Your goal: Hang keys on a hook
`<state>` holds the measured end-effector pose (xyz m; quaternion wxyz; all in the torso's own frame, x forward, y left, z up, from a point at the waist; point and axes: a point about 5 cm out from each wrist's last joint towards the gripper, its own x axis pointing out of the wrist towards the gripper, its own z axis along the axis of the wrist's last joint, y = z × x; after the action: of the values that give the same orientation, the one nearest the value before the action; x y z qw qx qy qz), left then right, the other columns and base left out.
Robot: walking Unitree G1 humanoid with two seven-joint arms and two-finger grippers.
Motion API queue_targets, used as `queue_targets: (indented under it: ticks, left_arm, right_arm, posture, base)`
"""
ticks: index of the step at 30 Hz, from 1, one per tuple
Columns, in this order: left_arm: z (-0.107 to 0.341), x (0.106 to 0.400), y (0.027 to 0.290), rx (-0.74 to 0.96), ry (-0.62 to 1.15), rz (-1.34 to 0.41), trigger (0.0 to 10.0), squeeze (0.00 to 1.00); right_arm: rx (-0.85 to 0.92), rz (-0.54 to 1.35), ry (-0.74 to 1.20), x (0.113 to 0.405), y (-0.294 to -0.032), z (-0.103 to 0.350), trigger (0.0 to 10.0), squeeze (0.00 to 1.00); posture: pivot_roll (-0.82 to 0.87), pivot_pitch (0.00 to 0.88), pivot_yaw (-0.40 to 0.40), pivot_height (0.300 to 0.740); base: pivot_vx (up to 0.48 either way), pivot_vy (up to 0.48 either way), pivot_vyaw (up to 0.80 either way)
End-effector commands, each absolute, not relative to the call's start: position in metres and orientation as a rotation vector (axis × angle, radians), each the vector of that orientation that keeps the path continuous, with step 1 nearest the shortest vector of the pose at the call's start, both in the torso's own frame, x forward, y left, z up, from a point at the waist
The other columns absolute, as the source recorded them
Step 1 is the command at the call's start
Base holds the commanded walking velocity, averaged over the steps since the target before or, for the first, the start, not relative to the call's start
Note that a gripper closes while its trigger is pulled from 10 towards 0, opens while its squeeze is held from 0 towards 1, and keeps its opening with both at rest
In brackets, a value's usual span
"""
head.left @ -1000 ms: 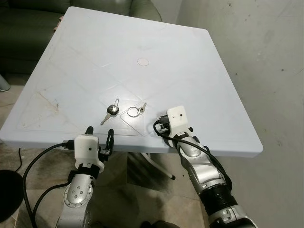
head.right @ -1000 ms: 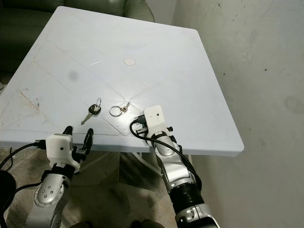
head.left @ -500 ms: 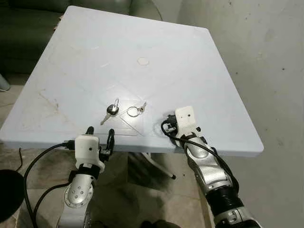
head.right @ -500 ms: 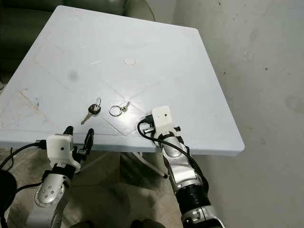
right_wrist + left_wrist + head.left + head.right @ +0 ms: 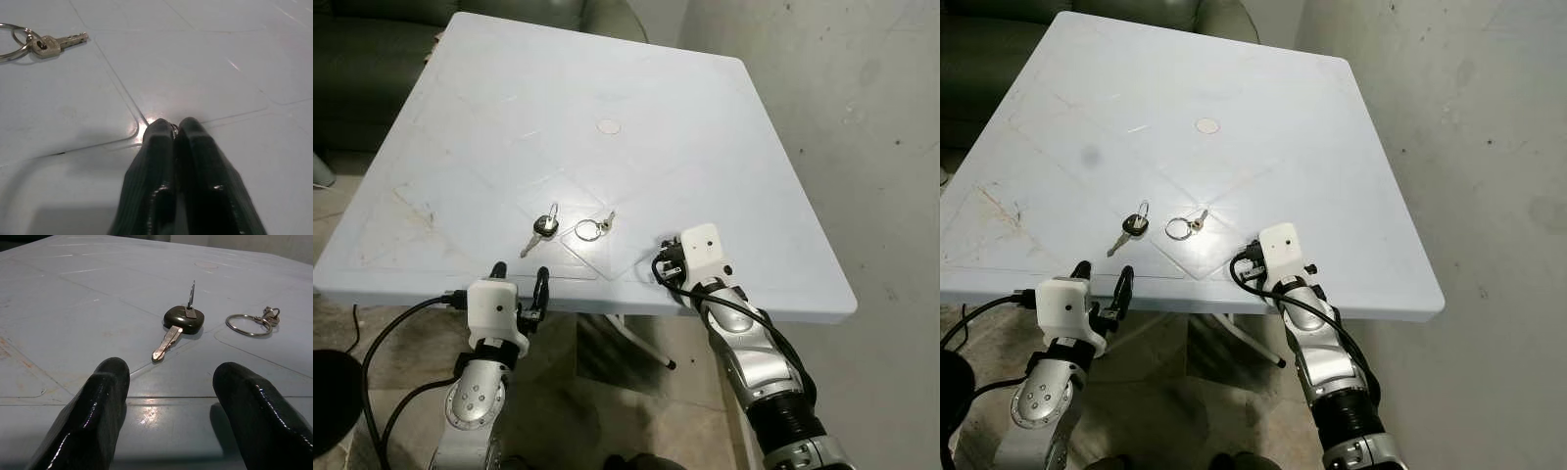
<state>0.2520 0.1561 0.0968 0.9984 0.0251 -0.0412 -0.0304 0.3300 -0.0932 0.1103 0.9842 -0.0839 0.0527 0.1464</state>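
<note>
A pale blue square worktop carried two key items near its front edge. The black-headed key lay flat with its blade pointing toward the robot and a small ring standing at its head. Just beside it, apart and not touching, lay a silver key ring with a small silver key attached.

The left gripper sat at the front edge of the worktop, its jaws open. In the left wrist view, the two black fingers were spread wide, and the black-headed key lay ahead of the gap between them, near but not touched. The key ring lay ahead of the jaws and off to the side of the other finger.

The right gripper rested over the worktop near its front edge, with its white wrist housing above it. Its jaws were closed, the two fingers pressed together, with a small glint of metal at the tips; what that glint was could not be told. The fingertips sat at a moulded groove in the worktop surface. In the right wrist view, the small silver key and part of its ring lay ahead of the closed jaws and well off to one side, apart from them.

A round moulded disc marked the middle of the worktop. A grey wall lay beyond the right side.
</note>
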Motion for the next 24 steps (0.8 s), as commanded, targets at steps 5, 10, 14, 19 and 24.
queue_targets:
  ticks: [5,10,14,19,24]
  left_arm:
    - [0.0947,0.2495,0.153,0.05,-0.07,-0.074,10.0,0.0]
    - [0.0945,0.249,0.1531,0.053,-0.069,-0.073,10.0,0.0]
    - [0.0948,0.2489,0.154,0.052,-0.069,-0.071,10.0,0.0]
    - [0.0943,0.2486,0.1547,0.051,-0.068,-0.069,10.0,0.0]
    - [0.0943,0.2489,0.1544,0.051,-0.067,-0.069,10.0,0.0]
  right_arm:
    - [-0.159,0.286,0.132,0.328,-0.1011,0.1064,10.0,0.0]
    - [-0.14,0.301,0.127,0.3283,-0.1,0.1076,10.0,1.0]
    - [-0.127,0.315,0.118,0.3283,-0.0983,0.1097,10.0,0.0]
    - [-0.114,0.316,0.11,0.3291,-0.0983,0.1112,10.0,0.0]
    - [-0.088,0.297,0.129,0.3307,-0.1007,0.1117,10.0,1.0]
  posture:
    - [-0.01,0.181,-0.172,0.74]
    - [-0.01,0.184,-0.172,0.74]
    - [-0.01,0.184,-0.172,0.74]
    - [-0.01,0.184,-0.172,0.74]
    - [-0.01,0.187,-0.174,0.74]
  base:
    - [0.0,0.0,0.0]
    - [0.0,0.0,0.0]
    - [0.0,0.0,0.0]
    - [0.0,0.0,0.0]
    - [0.0,0.0,0.0]
